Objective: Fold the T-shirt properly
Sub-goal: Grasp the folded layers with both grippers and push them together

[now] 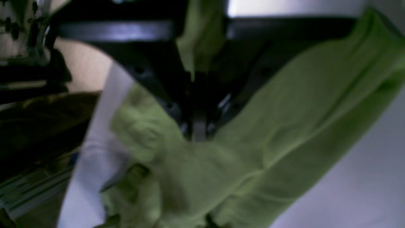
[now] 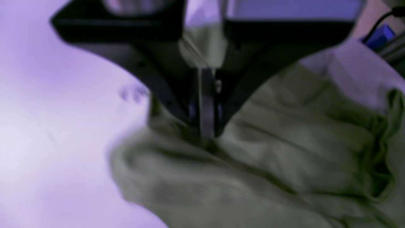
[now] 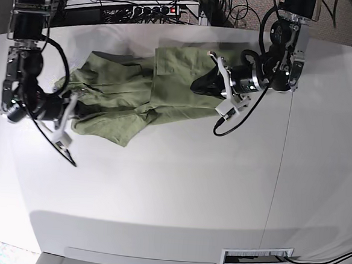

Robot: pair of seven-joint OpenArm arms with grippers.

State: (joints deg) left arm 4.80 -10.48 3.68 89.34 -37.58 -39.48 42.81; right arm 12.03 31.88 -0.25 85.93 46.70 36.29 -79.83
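Observation:
The olive-green T-shirt (image 3: 167, 89) lies crumpled and partly folded at the back of the white table (image 3: 160, 185). My left gripper (image 3: 202, 85) is at the shirt's right edge. In the left wrist view the gripper (image 1: 199, 136) is shut above the T-shirt's fabric (image 1: 284, 126), with no cloth between the jaws. My right gripper (image 3: 75, 101) is at the shirt's left end. In the right wrist view the gripper (image 2: 207, 131) is shut and empty above the T-shirt's fabric (image 2: 284, 152), which folds below it. Both wrist views are blurred.
Cables and a power strip (image 3: 142, 9) run along the table's back edge. A table seam (image 3: 281, 145) runs front to back on the right. A slotted vent (image 3: 256, 256) sits at the front right edge.

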